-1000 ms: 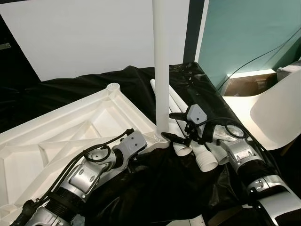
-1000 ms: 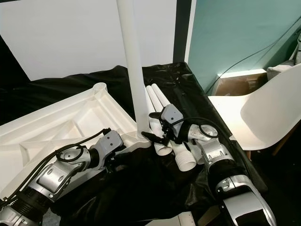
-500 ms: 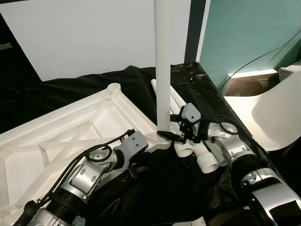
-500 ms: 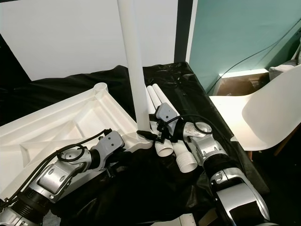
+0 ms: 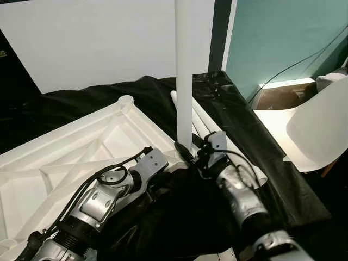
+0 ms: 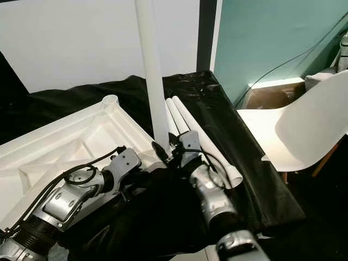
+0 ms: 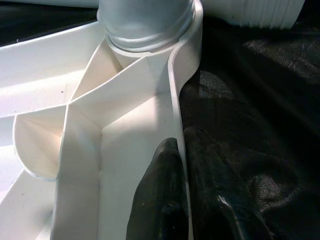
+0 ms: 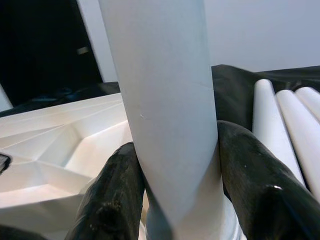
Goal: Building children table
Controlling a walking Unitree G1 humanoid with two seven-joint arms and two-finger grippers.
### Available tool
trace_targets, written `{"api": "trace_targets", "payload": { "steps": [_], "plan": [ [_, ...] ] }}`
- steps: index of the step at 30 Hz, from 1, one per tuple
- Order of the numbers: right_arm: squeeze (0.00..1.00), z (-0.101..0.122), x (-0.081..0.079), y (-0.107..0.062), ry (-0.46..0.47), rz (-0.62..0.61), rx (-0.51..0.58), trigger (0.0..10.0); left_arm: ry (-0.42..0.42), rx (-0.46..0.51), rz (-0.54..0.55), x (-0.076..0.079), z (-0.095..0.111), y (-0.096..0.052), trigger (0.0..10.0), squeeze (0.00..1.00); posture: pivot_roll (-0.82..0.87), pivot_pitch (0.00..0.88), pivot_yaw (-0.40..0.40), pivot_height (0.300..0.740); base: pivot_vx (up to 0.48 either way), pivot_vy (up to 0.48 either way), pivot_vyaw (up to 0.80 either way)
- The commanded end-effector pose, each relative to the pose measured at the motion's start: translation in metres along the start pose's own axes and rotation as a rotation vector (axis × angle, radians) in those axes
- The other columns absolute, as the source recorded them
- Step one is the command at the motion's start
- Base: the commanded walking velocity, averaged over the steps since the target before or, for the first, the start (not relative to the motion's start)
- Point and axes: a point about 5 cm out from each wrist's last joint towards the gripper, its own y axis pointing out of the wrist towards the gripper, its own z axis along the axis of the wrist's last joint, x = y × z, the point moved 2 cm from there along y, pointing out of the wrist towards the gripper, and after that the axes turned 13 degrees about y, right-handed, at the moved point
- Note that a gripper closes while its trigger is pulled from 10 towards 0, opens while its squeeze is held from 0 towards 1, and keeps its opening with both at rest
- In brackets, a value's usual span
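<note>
Tabletop of white ribbed plastic [image 5: 70, 163] lies upside down on a black plastic sheet [image 5: 239, 125], so its round corner holes face up for the legs. One long white plastic tube leg [image 5: 184, 70] stands straight up in the near corner socket [image 7: 145, 25]. The right pincer [image 8: 175, 200] is clamped on this leg near its bottom, one black finger on each side, likely to twist it tight. The left pincer [image 7: 187, 195] pinches the thin white rim of the tabletop close to that corner, one finger inside the rim and one outside, likely to keep the top from sliding. More white tube legs [image 6: 201, 136] lie side by side on the sheet just behind the right arm, waiting. A white chair [image 5: 321, 130] stands off to the right. No writing or labels can be read anywhere.
</note>
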Motion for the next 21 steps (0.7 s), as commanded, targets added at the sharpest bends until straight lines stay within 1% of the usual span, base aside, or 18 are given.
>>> {"api": "trace_targets", "payload": {
  "steps": [1,3,4,7,8,11,12,14,15,16,17,18,19,21],
  "plan": [
    [0.0,0.032,-0.002,0.017,-0.009,-0.024,0.146,0.0,-0.049,-0.072,-0.146,0.032,-0.02,0.012,5.0,0.0,0.05,0.0,0.034,0.74,0.0,0.0,0.0],
    [0.0,0.035,-0.001,0.019,-0.015,-0.026,0.151,0.0,-0.047,-0.073,-0.149,0.032,-0.02,0.012,5.1,0.0,0.05,0.0,0.034,0.74,0.0,0.0,0.0],
    [0.0,0.035,0.0,0.021,-0.018,-0.02,0.142,0.0,-0.046,-0.074,-0.15,0.032,-0.02,0.012,5.3,0.0,0.05,0.0,0.033,0.74,0.0,0.0,0.0],
    [0.0,0.035,-0.002,0.023,-0.023,0.001,0.12,0.0,-0.046,-0.074,-0.148,0.032,-0.02,0.012,5.3,0.0,0.06,0.0,0.03,0.74,0.0,0.0,0.0],
    [0.44,0.032,-0.005,0.023,-0.029,0.027,0.093,10.0,-0.047,-0.074,-0.147,0.031,-0.02,0.012,5.5,0.0,0.06,0.0,0.029,0.74,0.0,0.0,0.0],
    [0.44,0.031,-0.007,0.023,-0.034,0.061,0.07,10.0,-0.049,-0.074,-0.145,0.031,-0.02,0.011,5.5,0.0,0.06,0.0,0.028,0.74,0.0,0.0,0.0],
    [1.0,0.029,-0.009,0.024,-0.039,0.111,0.028,10.0,-0.05,-0.075,-0.143,0.031,-0.021,0.011,5.7,0.0,0.06,0.0,0.027,0.74,0.0,0.0,0.0],
    [1.0,0.028,-0.008,0.024,-0.061,0.196,-0.036,10.0,-0.053,-0.078,-0.142,0.032,-0.022,0.01,5.9,0.0,0.05,0.0,0.029,0.74,0.0,0.0,0.0],
    [1.0,0.028,-0.008,0.024,-0.061,0.196,-0.036,10.0,-0.053,-0.078,-0.142,0.032,-0.022,0.01,5.9,0.0,0.05,0.0,0.029,0.74,0.0,0.0,0.0],
    [0.0,0.027,-0.005,0.023,-0.086,0.247,-0.083,10.0,-0.054,-0.08,-0.143,0.032,-0.023,0.01,6.0,0.0,0.05,0.0,0.029,0.74,0.0,0.0,0.0],
    [0.0,0.026,-0.003,0.021,-0.103,0.277,-0.113,10.0,-0.054,-0.08,-0.143,0.032,-0.023,0.011,6.0,0.0,0.05,0.0,0.029,0.74,0.0,0.0,0.0],
    [0.0,0.026,-0.003,0.021,-0.103,0.277,-0.113,10.0,-0.054,-0.08,-0.143,0.032,-0.023,0.011,6.0,0.0,0.05,0.0,0.029,0.74,0.0,0.0,0.0],
    [0.0,0.024,0.001,0.019,-0.112,0.317,-0.16,10.0,-0.054,-0.081,-0.143,0.031,-0.023,0.011,6.3,0.0,0.05,0.0,0.028,0.74,0.0,0.0,0.0],
    [0.0,0.023,0.008,0.014,-0.118,0.392,-0.231,10.0,-0.053,-0.08,-0.142,0.031,-0.022,0.012,6.4,0.0,0.05,0.0,0.028,0.74,0.0,0.0,0.0]
  ]
}}
